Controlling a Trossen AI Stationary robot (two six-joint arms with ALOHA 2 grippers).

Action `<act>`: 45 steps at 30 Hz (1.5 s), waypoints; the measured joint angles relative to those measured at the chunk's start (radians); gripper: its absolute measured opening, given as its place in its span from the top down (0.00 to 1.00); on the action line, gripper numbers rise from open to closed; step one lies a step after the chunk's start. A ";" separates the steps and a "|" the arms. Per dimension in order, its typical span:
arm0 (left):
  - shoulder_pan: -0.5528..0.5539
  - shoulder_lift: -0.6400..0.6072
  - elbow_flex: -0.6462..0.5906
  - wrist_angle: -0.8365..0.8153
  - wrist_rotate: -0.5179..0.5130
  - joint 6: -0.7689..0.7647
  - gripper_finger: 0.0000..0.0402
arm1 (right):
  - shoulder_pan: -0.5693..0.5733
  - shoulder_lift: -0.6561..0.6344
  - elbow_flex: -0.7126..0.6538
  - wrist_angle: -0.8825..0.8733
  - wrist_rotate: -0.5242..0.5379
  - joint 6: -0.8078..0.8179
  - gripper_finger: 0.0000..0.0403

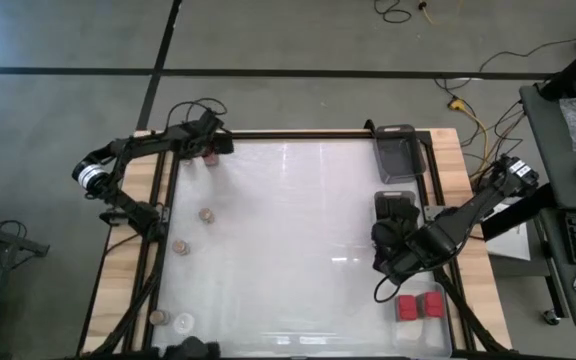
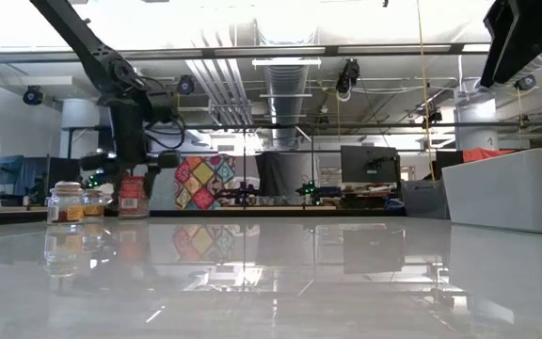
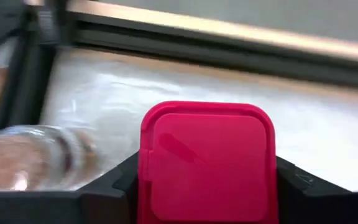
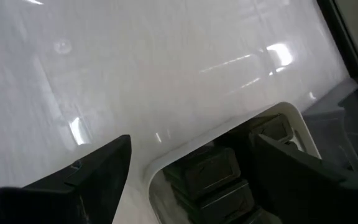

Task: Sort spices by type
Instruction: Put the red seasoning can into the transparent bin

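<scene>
White tabletop [image 1: 288,240] fills most of what I see, with three clear trays down its right edge: the far tray [image 1: 398,152], the middle tray [image 1: 396,208] with dark blocks [image 4: 207,171] in it, and the near tray [image 1: 423,325] with red blocks [image 1: 420,306]. My right gripper [image 1: 386,262] hangs over the middle tray, fingers spread wide and holding nothing. At the far left corner my left gripper [image 1: 211,148] is clamped on a red block [image 3: 207,162]; the wrist view shows both fingers pressed against its sides, lid facing the camera, and the low view shows it upright just off the table. A jar [image 3: 33,155] stands close beside it. More jars are spread down the left side: one [image 1: 206,215], another [image 1: 180,246], and a pair [image 1: 170,320] near the front edge. What matters next, I judge: the reds' tray lies diagonally across the table from this block, at the near right, much closer to the right arm than the left.
</scene>
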 joint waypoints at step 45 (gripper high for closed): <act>-1.161 0.262 0.220 0.374 0.038 0.397 0.52 | -0.214 -0.010 -0.196 1.166 0.072 -0.757 0.23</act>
